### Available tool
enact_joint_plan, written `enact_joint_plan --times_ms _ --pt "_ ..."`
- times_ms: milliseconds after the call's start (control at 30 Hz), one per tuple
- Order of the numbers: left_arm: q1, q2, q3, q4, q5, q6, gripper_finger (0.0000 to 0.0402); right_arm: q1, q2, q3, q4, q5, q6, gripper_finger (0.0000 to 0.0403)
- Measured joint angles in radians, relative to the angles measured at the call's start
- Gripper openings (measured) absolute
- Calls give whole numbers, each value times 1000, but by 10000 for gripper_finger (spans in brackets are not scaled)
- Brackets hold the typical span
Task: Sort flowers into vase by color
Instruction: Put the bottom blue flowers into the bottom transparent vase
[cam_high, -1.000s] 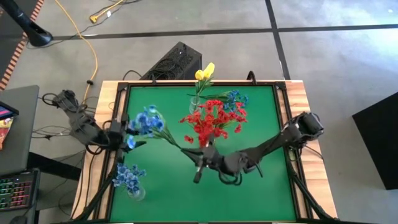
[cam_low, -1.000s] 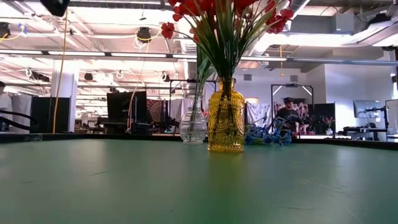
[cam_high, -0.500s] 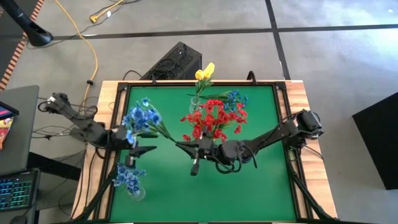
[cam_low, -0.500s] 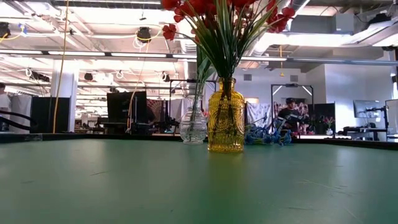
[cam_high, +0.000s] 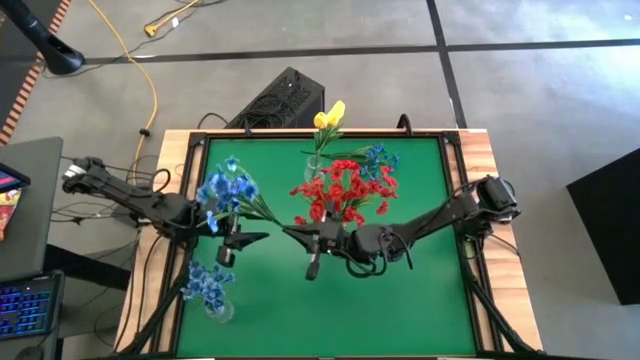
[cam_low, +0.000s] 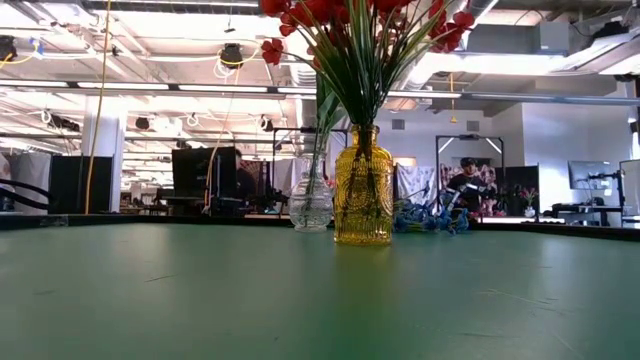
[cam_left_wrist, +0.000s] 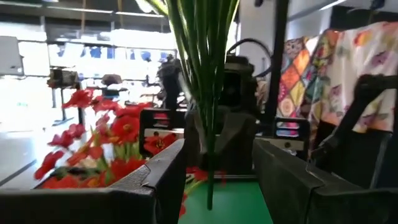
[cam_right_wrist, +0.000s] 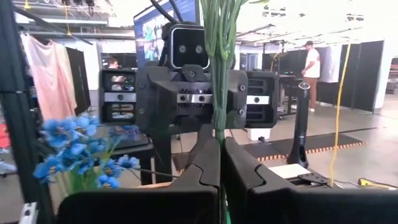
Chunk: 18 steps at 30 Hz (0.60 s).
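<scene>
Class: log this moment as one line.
right claw: shut on blue spray stem | left claw: open, facing it

The high view is looking straight down on the whole green table (cam_high: 400, 300). The low view is looking level across it. Both are sharing the red flowers (cam_high: 342, 190). The wrist views are facing each other closely.

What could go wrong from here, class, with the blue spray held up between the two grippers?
1. Only the right gripper is shut on the stem of the blue spray. The left gripper stands open around it, so an early release could drop it.
2. The red flowers stand close by, and swinging the spray might snag them.
</scene>
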Motion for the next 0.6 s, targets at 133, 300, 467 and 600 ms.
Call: enact_joint_plan --times_ms 133,300,467,600 --pt "29 35 0 27 -14 -20 173 -7 0 0 0 0 -16 27" --pt "57 78 0 111 8 -22 173 -12 0 0 -10 -1 -16 28" --pt "81 91 0 151 41 -40 173 -12 0 0 -22 -1 -23 28" --pt "87 91 0 173 76 -42 172 -12 0 0 -22 -1 -24 29"
